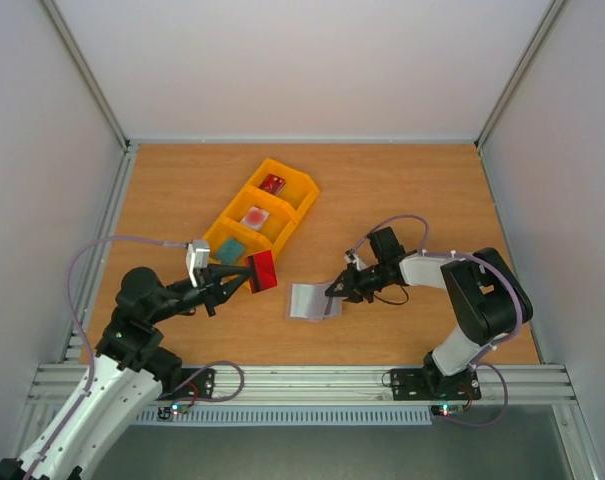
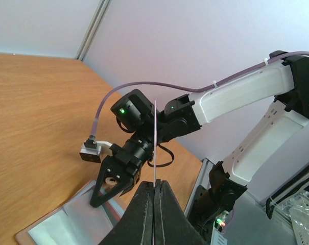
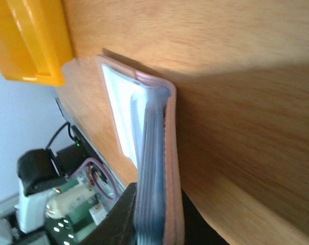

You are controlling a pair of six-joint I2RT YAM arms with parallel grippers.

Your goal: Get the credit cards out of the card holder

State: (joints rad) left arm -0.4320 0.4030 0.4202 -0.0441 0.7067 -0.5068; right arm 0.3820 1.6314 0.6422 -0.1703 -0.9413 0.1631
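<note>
Now left hand (image 1: pixel 249 273) clamps red card (image 1: pixel 265 271); right hand (image 1: pixel 331 293) pinches blue-grey card holder (image 1: pixel 304 301)

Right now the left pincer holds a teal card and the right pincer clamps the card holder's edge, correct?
No: the top view shows the left pincer holding a red card, not teal; the teal card lies in the yellow tray. The right pincer does clamp the edge of the card holder.

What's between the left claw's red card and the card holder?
Nothing: only bare table separates the red card from the card holder, seen in the top view.
</note>
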